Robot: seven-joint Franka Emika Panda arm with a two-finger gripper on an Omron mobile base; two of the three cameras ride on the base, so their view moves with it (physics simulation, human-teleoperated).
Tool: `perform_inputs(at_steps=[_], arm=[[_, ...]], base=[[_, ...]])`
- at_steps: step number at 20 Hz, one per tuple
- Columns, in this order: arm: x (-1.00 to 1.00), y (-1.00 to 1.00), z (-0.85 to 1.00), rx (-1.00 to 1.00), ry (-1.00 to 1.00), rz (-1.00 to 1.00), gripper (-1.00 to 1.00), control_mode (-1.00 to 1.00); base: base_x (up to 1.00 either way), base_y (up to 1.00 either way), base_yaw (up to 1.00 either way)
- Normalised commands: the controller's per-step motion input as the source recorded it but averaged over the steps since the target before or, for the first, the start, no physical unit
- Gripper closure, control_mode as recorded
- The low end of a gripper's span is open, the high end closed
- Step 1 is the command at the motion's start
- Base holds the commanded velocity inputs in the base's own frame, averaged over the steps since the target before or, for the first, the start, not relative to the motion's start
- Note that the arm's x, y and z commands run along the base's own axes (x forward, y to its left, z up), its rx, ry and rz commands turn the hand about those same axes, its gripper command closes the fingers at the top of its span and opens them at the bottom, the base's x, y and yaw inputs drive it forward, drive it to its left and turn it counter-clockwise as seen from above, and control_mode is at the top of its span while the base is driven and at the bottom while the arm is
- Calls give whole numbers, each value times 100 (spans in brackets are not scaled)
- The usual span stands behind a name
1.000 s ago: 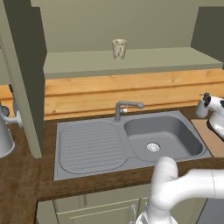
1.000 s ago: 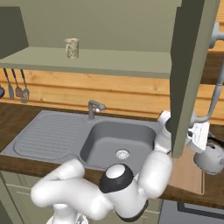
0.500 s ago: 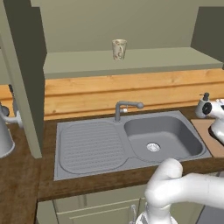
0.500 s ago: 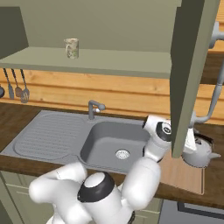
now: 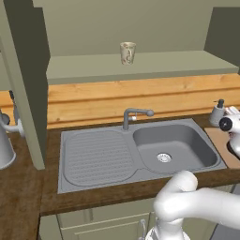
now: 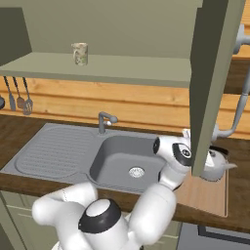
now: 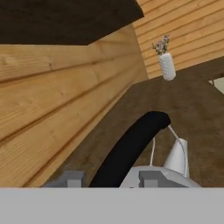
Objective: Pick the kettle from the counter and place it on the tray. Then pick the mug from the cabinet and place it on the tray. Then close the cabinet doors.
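Hand (image 7: 111, 178) clamped on the kettle's black handle (image 7: 127, 148): in the hand view the two fingertips sit at 6 o'clock either side of the handle, which arcs up toward 1 o'clock, silvery kettle body and spout just below it. In the right base view the kettle (image 6: 215, 165) sits at 3 o'clock over the tray (image 6: 205, 193), partly hidden behind the open cabinet door (image 6: 212, 83); can't tell whether its base touches the tray or hangs just above. Arm wrist is just beside the kettle on its 9 o'clock side. Tray is a tan board on the dark worktop (image 6: 14, 131), right beside the grey sink (image 6: 129, 158). In the left base view the tray (image 5: 224, 145) shows at 3 o'clock, with the wrist end over it and a slim pump bottle (image 5: 216, 112) near its far edge.

Mug (image 5: 127, 52) upright on the cabinet shelf (image 5: 140, 68), at 12 o'clock in the left base view and at 11 o'clock in the right base view (image 6: 79, 53), well apart from the hand. Both doors stand open; left door (image 5: 26, 79) at 9 o'clock in the left base view. Tap (image 5: 135, 116) at the back of the sink. Utensils (image 6: 18, 100) hang on the wall at 9 o'clock, right base view. Small white vase (image 7: 166, 64) with flowers on the worktop at 1 o'clock in the hand view.
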Motion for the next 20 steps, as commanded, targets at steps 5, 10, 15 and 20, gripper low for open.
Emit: perform_inputs(at_steps=[5, 10, 15, 20], arm=[[19, 14, -11, 0, -5, 14, 100, -100], [5, 16, -17, -1, -3, 7, 100, -100], [15, 9, -10, -4, 0, 0, 100, -100], [32, 9, -15, -8, 0, 0, 100, -100]], base=[[0, 0, 0], [0, 0, 0], [0, 0, 0], [0, 0, 0]])
